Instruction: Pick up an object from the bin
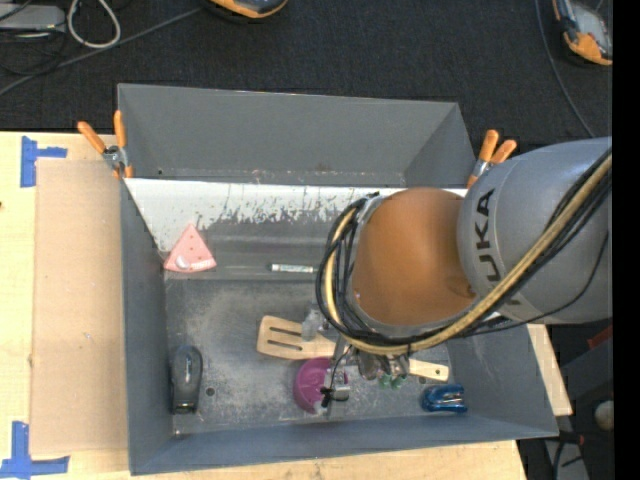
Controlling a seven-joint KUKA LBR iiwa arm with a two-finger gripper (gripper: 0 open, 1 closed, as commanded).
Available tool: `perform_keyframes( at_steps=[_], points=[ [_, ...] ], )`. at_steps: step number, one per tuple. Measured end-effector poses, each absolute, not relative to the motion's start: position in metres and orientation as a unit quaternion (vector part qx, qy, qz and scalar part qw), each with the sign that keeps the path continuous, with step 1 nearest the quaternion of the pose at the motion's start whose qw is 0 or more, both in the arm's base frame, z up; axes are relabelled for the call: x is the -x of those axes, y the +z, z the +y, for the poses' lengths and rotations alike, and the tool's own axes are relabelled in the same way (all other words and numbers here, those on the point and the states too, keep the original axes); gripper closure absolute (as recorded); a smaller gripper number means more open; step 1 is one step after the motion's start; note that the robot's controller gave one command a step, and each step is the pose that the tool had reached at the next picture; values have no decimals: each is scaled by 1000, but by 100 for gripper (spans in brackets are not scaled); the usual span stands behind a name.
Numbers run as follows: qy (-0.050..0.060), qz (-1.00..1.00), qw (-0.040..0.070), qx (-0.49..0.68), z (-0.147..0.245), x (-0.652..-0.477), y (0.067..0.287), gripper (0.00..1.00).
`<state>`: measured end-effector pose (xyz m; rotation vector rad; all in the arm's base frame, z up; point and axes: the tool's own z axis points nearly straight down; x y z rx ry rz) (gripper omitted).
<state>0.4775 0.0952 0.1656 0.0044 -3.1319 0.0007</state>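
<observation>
Magenta and rounded, a small object (310, 382) lies close to the near wall of the bin (143, 298), about midway along. The gripper (338, 381) sits low at its right side; whether it is apart or together I cannot tell. The object looks like light, smooth plastic, probably slippery, so a hold across its middle seems best. A wooden spatula (284, 339) lies just beyond it and a small blue thing (443, 399) to the right. Open floor lies leftward, toward a grey mouse (185, 376).
</observation>
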Motion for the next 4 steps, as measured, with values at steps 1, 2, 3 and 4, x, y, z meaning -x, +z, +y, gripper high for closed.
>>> perform_keyframes(
  at_steps=[1, 2, 3, 4],
  points=[
    [0, -1000, 1, 0, 95, -479, 169, 0],
    [-1, -995, -1, -101, 89, -480, 135, 0],
    [0, -997, 3, -80, 82, -474, 112, 0],
    [0, -997, 4, -75, 72, -477, 99, 0]
  ],
)
